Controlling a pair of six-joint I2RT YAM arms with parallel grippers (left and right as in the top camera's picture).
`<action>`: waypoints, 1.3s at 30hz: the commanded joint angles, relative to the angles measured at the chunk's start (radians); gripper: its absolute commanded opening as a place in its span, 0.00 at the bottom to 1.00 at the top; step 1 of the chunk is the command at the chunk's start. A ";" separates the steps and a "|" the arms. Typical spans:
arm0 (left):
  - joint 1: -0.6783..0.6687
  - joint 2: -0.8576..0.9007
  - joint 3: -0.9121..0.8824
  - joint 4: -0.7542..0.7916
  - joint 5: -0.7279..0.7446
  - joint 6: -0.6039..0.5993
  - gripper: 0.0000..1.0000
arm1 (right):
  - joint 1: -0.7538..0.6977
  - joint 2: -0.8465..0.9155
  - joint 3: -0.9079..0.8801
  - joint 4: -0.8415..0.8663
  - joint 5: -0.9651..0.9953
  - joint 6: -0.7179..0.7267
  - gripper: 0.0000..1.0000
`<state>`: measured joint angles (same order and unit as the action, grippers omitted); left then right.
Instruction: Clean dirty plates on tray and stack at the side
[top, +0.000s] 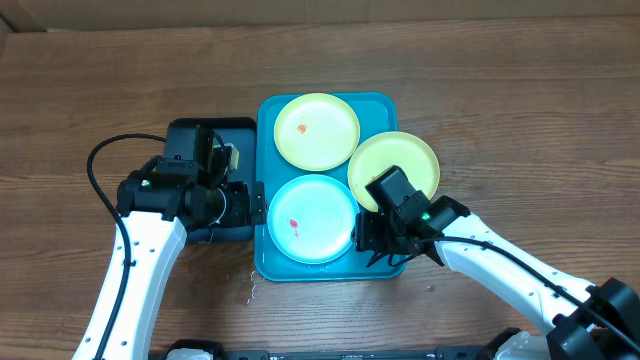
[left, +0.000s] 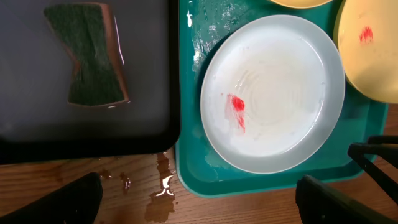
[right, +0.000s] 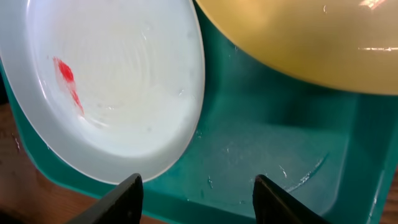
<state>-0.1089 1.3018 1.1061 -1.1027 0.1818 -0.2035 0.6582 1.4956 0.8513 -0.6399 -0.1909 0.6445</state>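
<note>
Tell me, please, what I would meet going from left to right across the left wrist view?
green sponge lying on the dark tray → left rim of the teal tray → light blue plate → yellow-green plate

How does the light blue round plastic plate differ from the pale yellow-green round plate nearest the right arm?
Colour: the light blue round plate against the pale yellow-green round plate. Pose: the blue one lies flat inside the teal plastic tray; the yellow-green one sits propped over the tray's right rim, partly outside it. Both are round, of like size, each with a red smear.
</note>
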 joint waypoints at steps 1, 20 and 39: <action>0.002 -0.013 0.019 0.000 -0.009 0.009 1.00 | 0.008 -0.001 -0.015 0.034 0.023 0.048 0.58; 0.002 -0.013 0.019 0.000 -0.009 0.009 1.00 | 0.008 0.080 -0.016 0.143 0.068 0.171 0.55; 0.002 -0.013 0.019 0.000 -0.009 0.009 1.00 | 0.009 0.101 -0.032 0.239 0.104 0.176 0.38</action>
<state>-0.1089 1.3018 1.1061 -1.1030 0.1818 -0.2035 0.6617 1.5799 0.8280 -0.4175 -0.1074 0.8139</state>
